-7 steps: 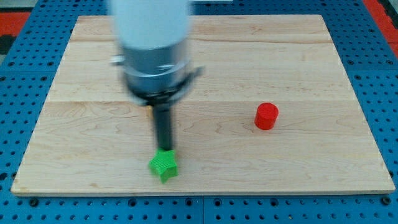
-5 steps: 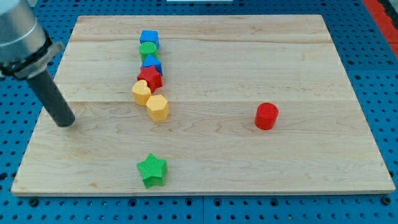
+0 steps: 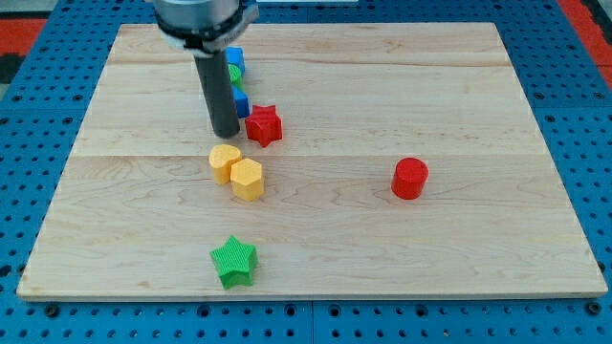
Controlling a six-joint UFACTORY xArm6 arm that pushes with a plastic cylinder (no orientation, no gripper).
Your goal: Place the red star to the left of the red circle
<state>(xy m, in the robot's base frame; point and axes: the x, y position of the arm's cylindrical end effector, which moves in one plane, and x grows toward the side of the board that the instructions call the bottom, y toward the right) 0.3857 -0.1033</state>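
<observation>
The red star [image 3: 264,125] lies on the wooden board, left of centre. The red circle [image 3: 410,179] stands well to its right and a little lower. My tip [image 3: 227,133] is just left of the red star, close to it or touching it, and above the yellow blocks. The rod hides part of the blue and green blocks behind it.
A blue block [image 3: 235,60], a green block [image 3: 233,74] and another blue block [image 3: 241,102] stack up the view behind the rod. Two yellow blocks [image 3: 225,161] [image 3: 247,179] sit below my tip. A green star [image 3: 234,261] lies near the board's bottom edge [image 3: 316,296].
My tip moved from the board's left side to just left of the red star. The red star has shifted to the right, away from the blue and yellow blocks.
</observation>
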